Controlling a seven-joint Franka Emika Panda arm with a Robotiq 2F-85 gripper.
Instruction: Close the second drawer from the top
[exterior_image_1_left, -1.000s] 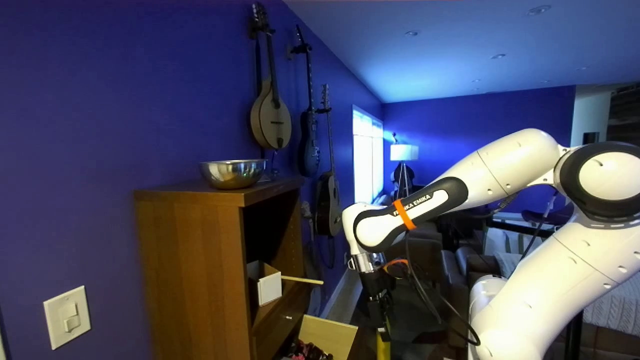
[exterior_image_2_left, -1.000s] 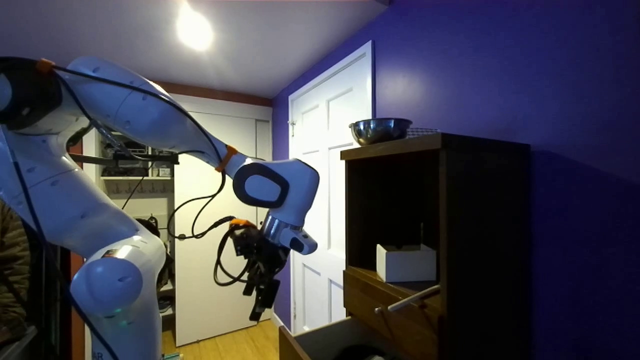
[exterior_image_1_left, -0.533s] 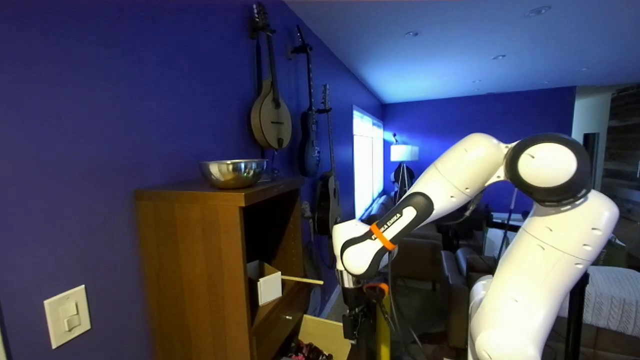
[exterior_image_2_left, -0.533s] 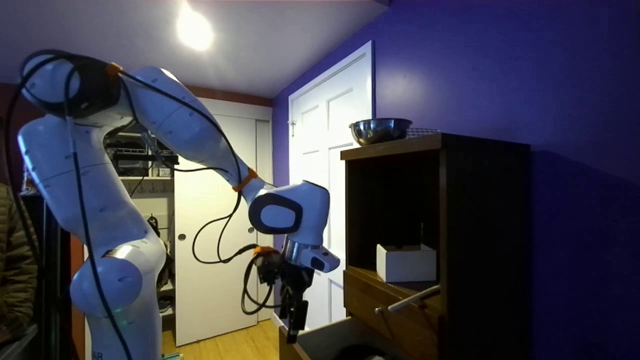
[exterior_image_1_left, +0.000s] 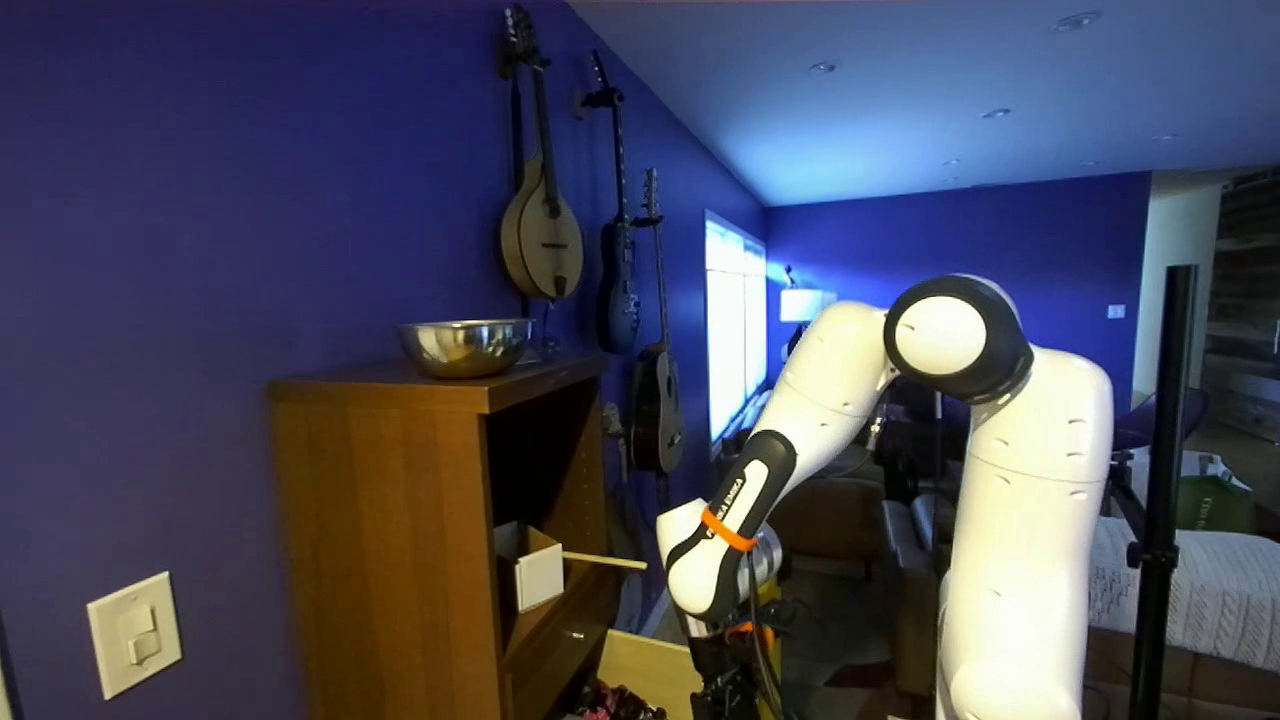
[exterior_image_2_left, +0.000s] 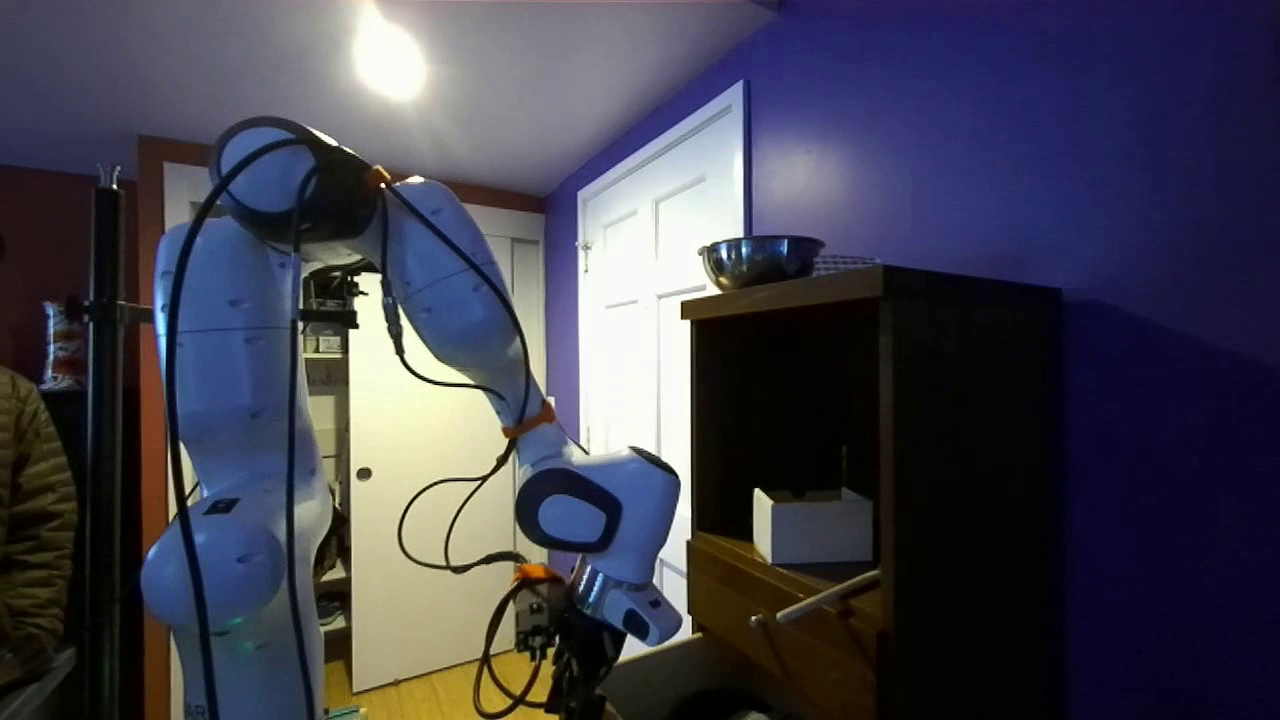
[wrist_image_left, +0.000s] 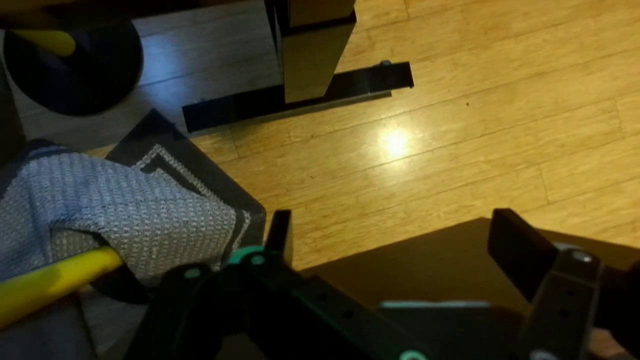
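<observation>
The second drawer from the top stands pulled out of the brown cabinet (exterior_image_1_left: 390, 530). Its light tan inner side (exterior_image_1_left: 645, 665) shows in an exterior view, with dark and reddish things inside. Its inside also shows in an exterior view (exterior_image_2_left: 665, 680), where my gripper (exterior_image_2_left: 582, 705) hides its front end. My gripper also shows at the bottom edge of an exterior view (exterior_image_1_left: 727, 705), at the drawer's outer end. In the wrist view my gripper (wrist_image_left: 392, 227) is open with nothing between its fingers. A brown panel (wrist_image_left: 410, 265), seemingly the drawer front, lies below the fingers. I cannot tell whether they touch it.
A closed drawer (exterior_image_2_left: 740, 605) with a knob sits above the open one. A thin light rod (exterior_image_2_left: 828, 597) sticks out of the shelf recess beside a white box (exterior_image_2_left: 812, 530). A metal bowl (exterior_image_2_left: 762, 262) stands on top. A yellow pole (wrist_image_left: 60, 282) and grey cloth (wrist_image_left: 135, 210) are near the gripper.
The arm has swung forward and my gripper has moved down and toward the cabinet, to the open drawer's outer end. The drawer shows no visible movement.
</observation>
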